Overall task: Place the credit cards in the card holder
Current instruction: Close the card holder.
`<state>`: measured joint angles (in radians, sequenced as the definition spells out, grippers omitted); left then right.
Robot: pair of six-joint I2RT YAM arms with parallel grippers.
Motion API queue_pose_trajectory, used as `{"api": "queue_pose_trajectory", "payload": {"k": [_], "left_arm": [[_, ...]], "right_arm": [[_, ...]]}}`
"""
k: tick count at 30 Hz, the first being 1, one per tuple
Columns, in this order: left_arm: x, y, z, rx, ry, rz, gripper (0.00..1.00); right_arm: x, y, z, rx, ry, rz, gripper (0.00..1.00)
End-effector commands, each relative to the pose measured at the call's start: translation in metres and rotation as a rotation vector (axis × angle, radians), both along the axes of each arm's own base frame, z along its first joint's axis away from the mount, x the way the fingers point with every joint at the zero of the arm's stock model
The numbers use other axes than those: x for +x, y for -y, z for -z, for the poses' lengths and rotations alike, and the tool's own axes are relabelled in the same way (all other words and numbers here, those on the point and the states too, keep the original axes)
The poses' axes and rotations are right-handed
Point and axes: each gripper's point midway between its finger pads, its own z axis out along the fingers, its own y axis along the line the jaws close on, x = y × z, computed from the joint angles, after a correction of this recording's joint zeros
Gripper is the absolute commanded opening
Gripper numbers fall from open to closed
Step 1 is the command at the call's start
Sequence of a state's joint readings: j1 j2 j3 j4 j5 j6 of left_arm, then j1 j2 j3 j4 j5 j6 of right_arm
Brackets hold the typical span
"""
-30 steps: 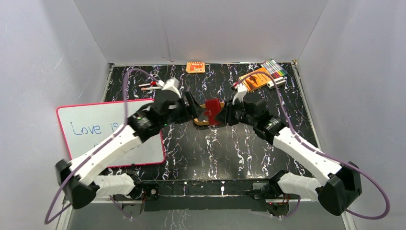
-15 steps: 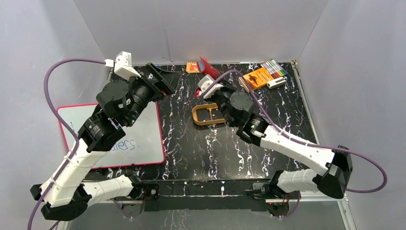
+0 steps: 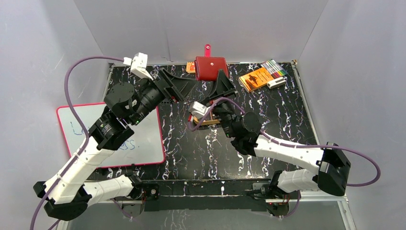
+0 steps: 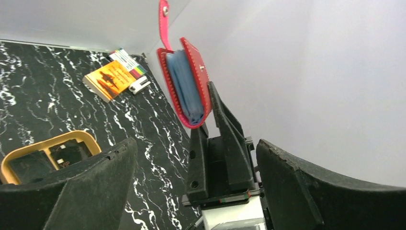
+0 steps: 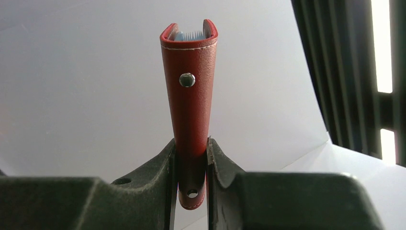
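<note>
Top external view: the card holder point(image 3: 210, 68) is now raised clear of the desk point(image 3: 191, 153) near the back wall. The right jaws stand narrow and are clenched on both covers at its lower edge, with the snap tab point(image 3: 207, 49) pointing up. One second ago the holder sat low over the tan tray point(image 3: 203, 123) between both arms. Since then the right arm point(image 3: 282, 148) has lifted it, and the left arm point(image 3: 95, 143) has swung back and up. The left jaws have released and stand fully apart near the holder, grasping nothing. Left wrist view: the holder's open edge faces this camera, and pale blue leaves point(image 4: 184, 81) fill the gap between the red covers. Whether these are credit cards or pocket sleeves cannot be told. Judgement: the release suggests that an insertion step is complete and the holder is being presented for checking or for the next card. No loose card can be identified in any view, though a dark flat item point(image 4: 67, 149) in the tray may be one.
</note>
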<state>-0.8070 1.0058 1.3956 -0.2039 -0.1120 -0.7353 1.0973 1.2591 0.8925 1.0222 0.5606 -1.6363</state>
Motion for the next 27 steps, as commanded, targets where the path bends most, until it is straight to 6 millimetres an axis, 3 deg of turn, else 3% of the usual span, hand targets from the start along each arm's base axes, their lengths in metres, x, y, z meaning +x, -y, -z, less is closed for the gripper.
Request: {"api": "queue_pose_trajectory", "payload": {"k": [1,6,15,17,22,27], "left_arm": [[-0.009,0.014,-0.020,-0.049,0.061,0.089,0.91],[-0.007,0.029,-0.018,-0.072,0.062,0.140,0.91],[0.018,0.035,-0.008,-0.061,0.025,0.060,0.86],[0.019,0.037,-0.014,-0.085,0.036,0.061,0.80],[0.022,0.037,-0.026,-0.148,0.077,0.052,0.54],[0.025,0.044,-0.023,-0.140,0.070,0.064,0.41]], "right_arm": [[-0.024,0.026,-0.043,0.087,0.150,0.028,0.00],[-0.026,0.022,-0.042,0.077,0.146,0.028,0.00],[-0.033,0.013,-0.046,0.079,0.151,0.016,0.00],[-0.034,0.012,-0.045,0.075,0.150,0.015,0.00],[-0.035,0.011,-0.046,0.080,0.146,0.012,0.00],[-0.035,0.014,-0.046,0.089,0.140,0.011,0.00]]}}
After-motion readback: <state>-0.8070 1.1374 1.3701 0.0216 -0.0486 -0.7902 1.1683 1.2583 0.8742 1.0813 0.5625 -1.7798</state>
